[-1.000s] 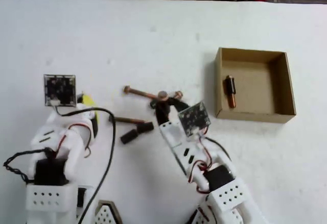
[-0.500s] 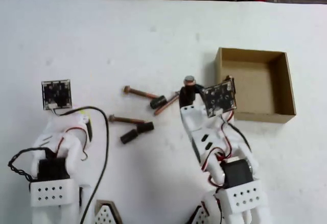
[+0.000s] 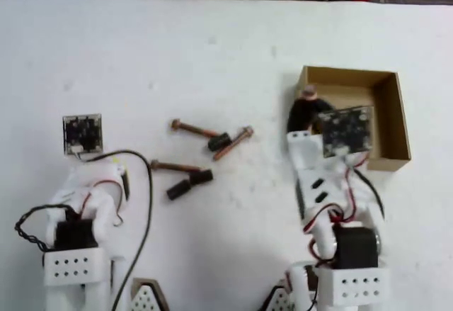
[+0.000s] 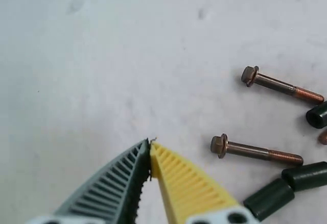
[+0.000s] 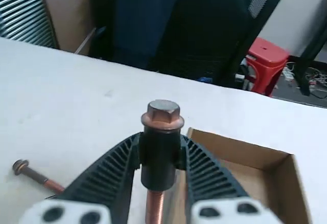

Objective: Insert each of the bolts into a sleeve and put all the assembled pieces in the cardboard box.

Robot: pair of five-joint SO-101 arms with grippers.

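- Plain white table (image 3: 212, 42).
- Brown cardboard box (image 3: 348, 74).
- Copper-coloured metal bolts (image 4: 255, 150); black cylindrical sleeves (image 4: 268, 198).
- Left gripper (image 4: 150, 145): grey and yellow ribbed fingers.
- Right gripper (image 5: 159, 138): black ribbed fingers.

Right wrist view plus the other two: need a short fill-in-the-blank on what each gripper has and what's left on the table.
1. The right gripper is shut on a bolt seated in a black ___.
2. In the high view, ___ more bolts lie on the table, outside the cardboard box.
3. The left gripper, shut and empty, has one grey finger and one ___ one.
Missing words: sleeve; three; yellow.
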